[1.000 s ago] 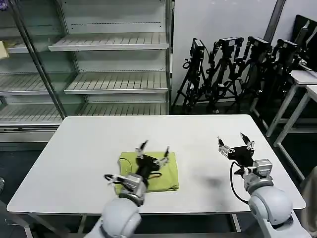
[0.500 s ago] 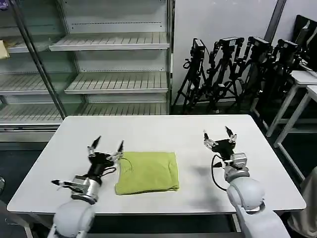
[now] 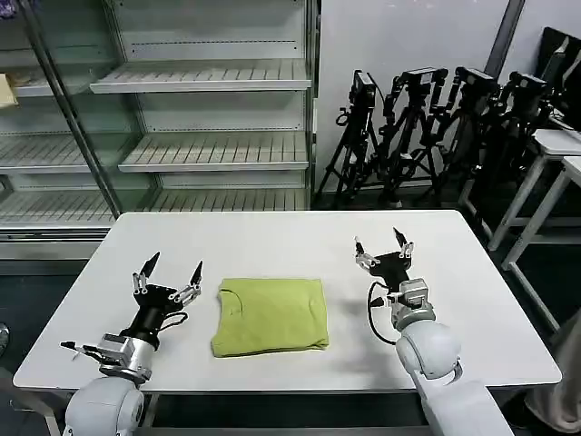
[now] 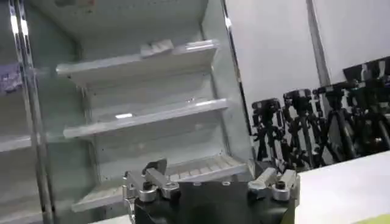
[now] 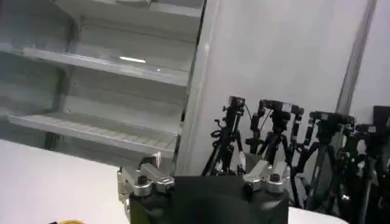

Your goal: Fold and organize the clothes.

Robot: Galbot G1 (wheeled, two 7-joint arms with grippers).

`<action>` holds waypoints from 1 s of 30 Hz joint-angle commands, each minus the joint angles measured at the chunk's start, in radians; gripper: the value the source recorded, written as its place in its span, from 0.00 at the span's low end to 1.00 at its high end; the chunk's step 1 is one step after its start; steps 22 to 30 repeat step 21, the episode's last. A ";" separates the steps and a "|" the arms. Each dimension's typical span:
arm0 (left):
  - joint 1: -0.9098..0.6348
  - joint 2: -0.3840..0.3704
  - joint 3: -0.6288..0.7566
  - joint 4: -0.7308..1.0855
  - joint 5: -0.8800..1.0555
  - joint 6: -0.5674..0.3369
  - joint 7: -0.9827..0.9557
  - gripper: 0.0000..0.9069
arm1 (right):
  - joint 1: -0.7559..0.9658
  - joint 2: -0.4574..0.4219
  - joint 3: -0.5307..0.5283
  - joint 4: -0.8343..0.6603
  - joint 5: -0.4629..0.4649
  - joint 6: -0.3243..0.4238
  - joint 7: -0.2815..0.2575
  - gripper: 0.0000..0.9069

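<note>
Since half a second ago, left pincer [image 3: 169, 278] drawn further left off the T-shirt [image 3: 270, 314], right pincer [image 3: 382, 249] shifted inward; both spread wide, holding nothing. Between them: folded lime T-shirt, soft thin rectangle, flat on smooth white desk [image 3: 272, 238], bare surface all around.

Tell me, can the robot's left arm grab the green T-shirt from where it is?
Probably yes. The left gripper hovers open beside the folded T-shirt, with only bare table between them. The right gripper waits on the far side, out of the way.
</note>
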 commanded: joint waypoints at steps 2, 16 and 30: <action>0.027 -0.010 -0.031 -0.005 0.024 -0.063 0.056 1.00 | -0.006 -0.013 0.024 -0.014 -0.024 0.017 -0.004 1.00; 0.073 -0.037 0.007 -0.018 0.077 -0.126 0.020 1.00 | -0.061 -0.020 0.052 -0.016 -0.065 0.069 -0.014 1.00; 0.101 -0.025 0.004 -0.026 0.081 -0.130 0.000 1.00 | -0.073 -0.013 0.050 -0.017 -0.064 0.079 -0.022 1.00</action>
